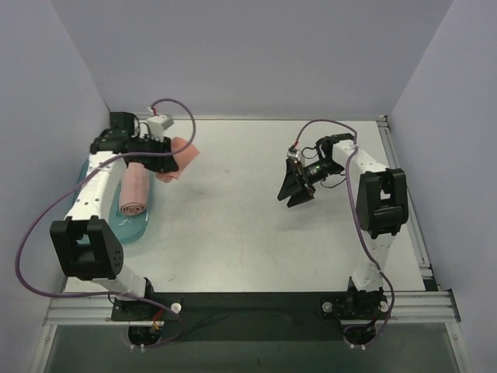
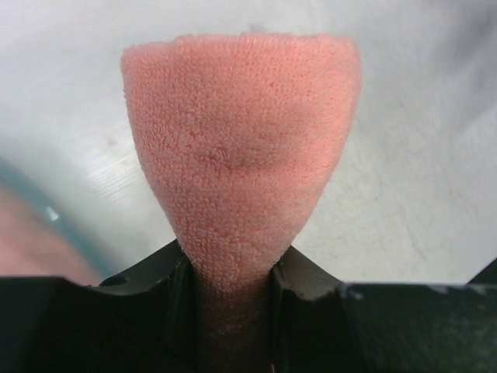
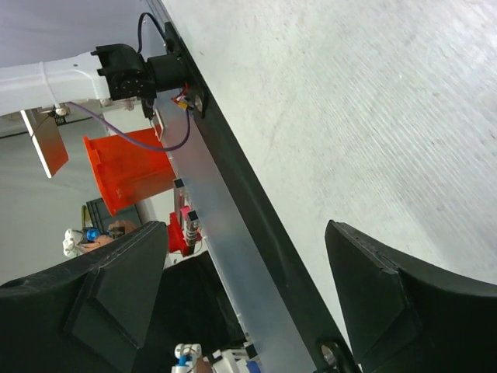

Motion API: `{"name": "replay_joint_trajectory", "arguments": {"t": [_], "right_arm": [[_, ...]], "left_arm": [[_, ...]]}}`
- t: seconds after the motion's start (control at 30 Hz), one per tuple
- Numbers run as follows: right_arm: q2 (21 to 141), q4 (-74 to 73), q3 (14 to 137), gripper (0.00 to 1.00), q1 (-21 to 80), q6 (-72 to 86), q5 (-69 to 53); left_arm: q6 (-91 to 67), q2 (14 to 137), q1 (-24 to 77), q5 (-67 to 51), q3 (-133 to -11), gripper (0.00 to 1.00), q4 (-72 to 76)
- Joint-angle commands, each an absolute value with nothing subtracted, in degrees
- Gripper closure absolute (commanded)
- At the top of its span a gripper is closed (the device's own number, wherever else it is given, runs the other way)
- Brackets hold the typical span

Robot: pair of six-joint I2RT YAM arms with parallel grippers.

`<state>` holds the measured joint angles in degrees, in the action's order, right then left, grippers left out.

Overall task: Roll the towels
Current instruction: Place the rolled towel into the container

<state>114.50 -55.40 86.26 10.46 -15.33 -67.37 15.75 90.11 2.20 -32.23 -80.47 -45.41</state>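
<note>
My left gripper is shut on a salmon-pink towel and holds it above the table, beside the tray's far end. In the left wrist view the towel fans out from between the closed fingers. A second pink towel, rolled into a cylinder, lies in the teal tray at the left. My right gripper is open and empty above the table's right middle; its fingers stand wide apart.
The table's near edge is a black strip and metal rail. An orange object stands off the table in the right wrist view. Grey walls close in the back and sides.
</note>
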Motion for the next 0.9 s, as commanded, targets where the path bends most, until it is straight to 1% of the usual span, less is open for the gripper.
{"name": "replay_joint_trajectory", "arguments": {"t": [0.0,0.07,0.13,0.17,0.27,0.4,0.47,0.57,0.73,0.87], "right_arm": [[111.45,-62.66,85.43,0.15,8.27,-19.69,-65.22],[111.44,-62.93,85.87,0.14,7.82,-19.69,-64.69],[111.88,-63.28,86.31,0.13,7.56,-19.6,-64.07],[112.15,-63.19,86.66,0.12,7.56,-19.51,-63.72],[113.2,-63.28,87.1,0.1,7.56,-19.34,-63.2],[114.69,-64.33,88.5,0.08,7.56,-18.81,-59.34],[116.27,-69.57,90.6,0.07,7.21,-22.47,-56.87],[117.6,-72.86,92.81,0.06,5.72,-24.43,-53.89],[117.86,-72.69,90.62,0.04,2.2,-23.47,-53.96],[117.86,-72.51,90.44,0.03,0.88,-23.03,-54.05]], "left_arm": [[14.24,88.59,-9.02,-37.53,-88.67,1.0,-53.34],[14.5,89.03,-15.08,-33.95,-92.26,1.0,-54.58],[15.99,89.3,-17.74,-29.82,-93.51,1.0,-54.76],[16.43,89.64,-19.15,-23.79,-94.56,1.0,-54.76],[19.24,91.31,-21.26,-14.9,-95.1,1.0,-54.84],[20.65,94.3,-23.54,-8.63,-94.4,1.0,-54.14],[20.3,96.58,-24.87,-8.35,-94.31,1.0,-53.96],[19.6,99.49,-26.98,-7.3,-93.69,1.0,-53.35],[20.21,102.65,-30.23,-7.38,-89.57,1.0,-50.1],[22.5,105.81,-30.5,-7.38,-87.02,1.0,-47.91]]}}
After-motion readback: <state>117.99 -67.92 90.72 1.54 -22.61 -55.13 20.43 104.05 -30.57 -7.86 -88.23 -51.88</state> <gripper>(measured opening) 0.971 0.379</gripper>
